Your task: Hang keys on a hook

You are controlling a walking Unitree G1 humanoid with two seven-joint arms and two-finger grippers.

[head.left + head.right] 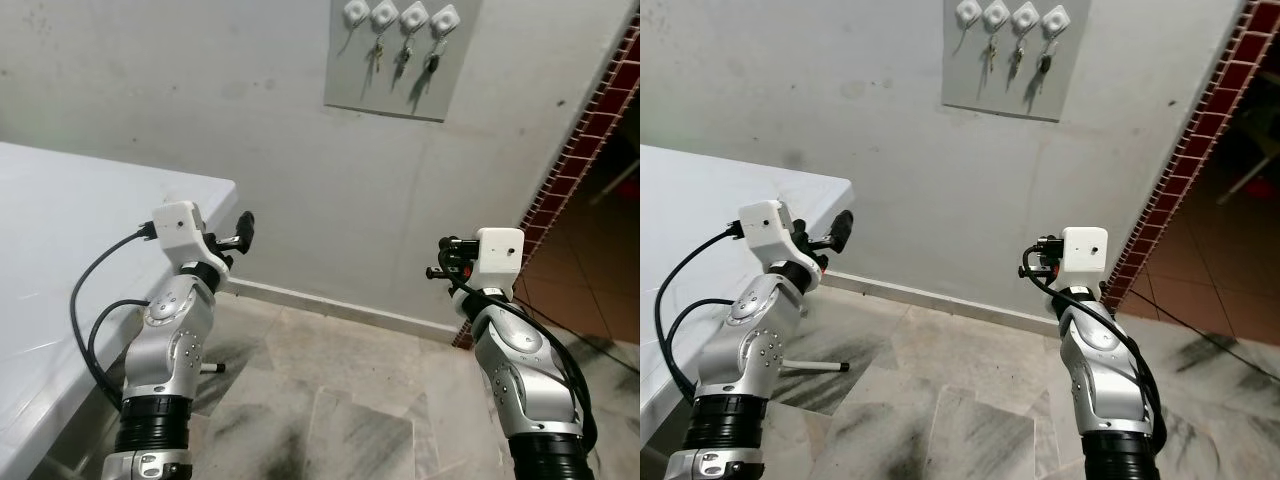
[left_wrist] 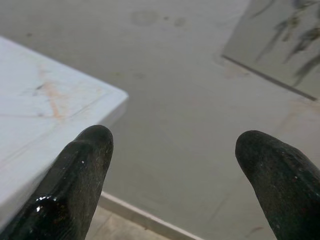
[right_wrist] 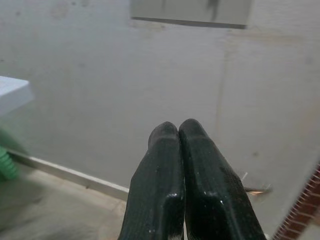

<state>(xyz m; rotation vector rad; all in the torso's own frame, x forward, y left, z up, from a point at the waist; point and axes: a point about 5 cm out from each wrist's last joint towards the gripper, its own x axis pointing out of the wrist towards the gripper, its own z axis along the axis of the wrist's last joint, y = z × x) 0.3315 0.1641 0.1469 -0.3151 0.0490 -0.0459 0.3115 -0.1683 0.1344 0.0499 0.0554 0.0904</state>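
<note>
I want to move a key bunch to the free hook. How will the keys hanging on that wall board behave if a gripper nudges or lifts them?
The keys dangle freely below the white hooks on the grey board, so a nudge would probably set them swinging. They look small and thin, so likely light. Being loose bunches, they would probably flop rather than stay stiff.

Even, soft indoor light; head views sharp. Faint shadows under keys (image 1: 403, 58) on wall. Wrist views soft, backgrounds blurred, sheen on black fingers (image 3: 172, 190).
</note>
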